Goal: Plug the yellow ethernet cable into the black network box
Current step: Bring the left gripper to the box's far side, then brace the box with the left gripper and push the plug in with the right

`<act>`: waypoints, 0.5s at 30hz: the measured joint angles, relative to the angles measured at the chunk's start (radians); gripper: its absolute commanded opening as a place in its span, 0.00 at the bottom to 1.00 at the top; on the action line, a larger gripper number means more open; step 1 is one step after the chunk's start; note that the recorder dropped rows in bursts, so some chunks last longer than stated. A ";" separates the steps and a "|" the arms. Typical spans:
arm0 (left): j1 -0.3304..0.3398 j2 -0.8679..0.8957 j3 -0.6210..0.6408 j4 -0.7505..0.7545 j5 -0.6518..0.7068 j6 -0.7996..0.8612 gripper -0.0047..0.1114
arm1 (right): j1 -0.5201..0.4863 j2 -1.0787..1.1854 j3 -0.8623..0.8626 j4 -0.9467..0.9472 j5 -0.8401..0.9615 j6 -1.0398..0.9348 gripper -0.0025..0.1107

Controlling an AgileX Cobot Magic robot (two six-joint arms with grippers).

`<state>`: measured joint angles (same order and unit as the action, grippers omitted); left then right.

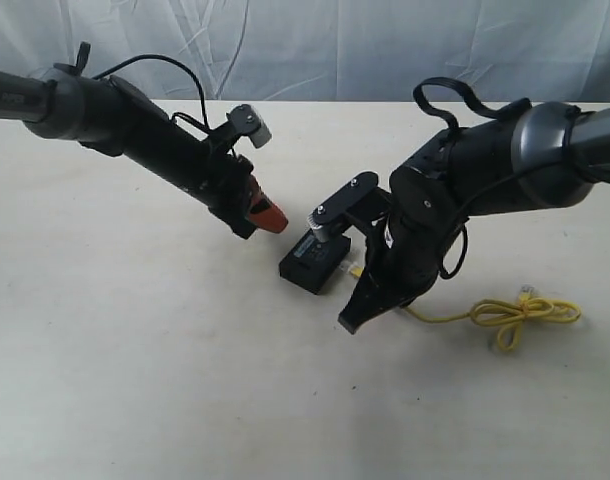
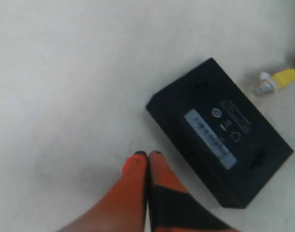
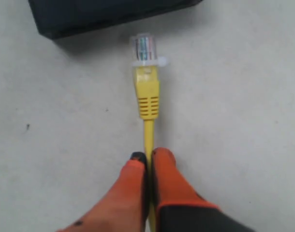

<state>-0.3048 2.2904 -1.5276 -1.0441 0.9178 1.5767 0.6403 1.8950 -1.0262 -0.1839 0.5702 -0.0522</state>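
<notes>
In the exterior view, we see the black network box [image 1: 313, 264] lying flat on the table [image 1: 135, 380] between the arms. The yellow ethernet cable [image 1: 520, 312] runs from a loose loop on the right leftward towards the box. The left arm slants down from the upper left, with the left gripper [image 1: 268, 214] near the box but apart from it. The right arm bends steeply down, and the right gripper [image 1: 353, 315] is just beside the box.

In the left wrist view, the box [image 2: 234, 159] shows a pale label strip [image 2: 210, 137] on top. The cable's clear plug [image 2: 266, 86] lies just beside one long side. The left gripper [image 2: 147, 157] has its orange fingertips pressed together on nothing.

In the right wrist view, the cable [image 3: 148, 96] lies straight. Its clear plug [image 3: 143, 47] points at the box's side wall [image 3: 89, 17], a small gap short of it. The right gripper [image 3: 147, 157] pinches the cord just behind the yellow boot.
</notes>
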 measured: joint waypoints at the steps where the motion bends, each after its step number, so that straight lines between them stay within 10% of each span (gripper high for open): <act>1: 0.000 0.004 0.000 0.004 0.020 0.019 0.04 | 0.000 0.007 0.000 0.000 0.000 0.000 0.02; 15: 0.000 0.059 0.000 -0.019 0.109 0.099 0.04 | 0.000 0.016 0.000 0.009 -0.026 -0.085 0.02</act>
<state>-0.3048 2.3490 -1.5276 -1.0630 1.0267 1.6754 0.6403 1.9112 -1.0262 -0.1751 0.5440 -0.1375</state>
